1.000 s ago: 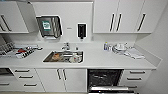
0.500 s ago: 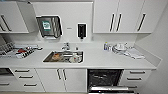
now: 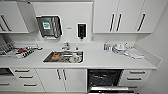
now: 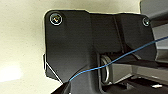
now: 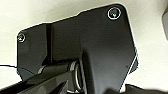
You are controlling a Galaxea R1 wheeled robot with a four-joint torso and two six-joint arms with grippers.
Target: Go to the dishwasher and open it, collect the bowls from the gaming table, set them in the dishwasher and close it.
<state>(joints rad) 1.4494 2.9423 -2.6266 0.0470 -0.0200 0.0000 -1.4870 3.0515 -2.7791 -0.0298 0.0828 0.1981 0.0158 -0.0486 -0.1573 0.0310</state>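
The dishwasher [image 3: 105, 79] under the counter [image 3: 100, 60] stands open, ready for bowls; I cannot tell either claw's state.

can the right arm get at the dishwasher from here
Probably not yet. The dishwasher sits open under the counter, right of the sink, its door folded down with nothing blocking it, but no arm is near it in the head view.
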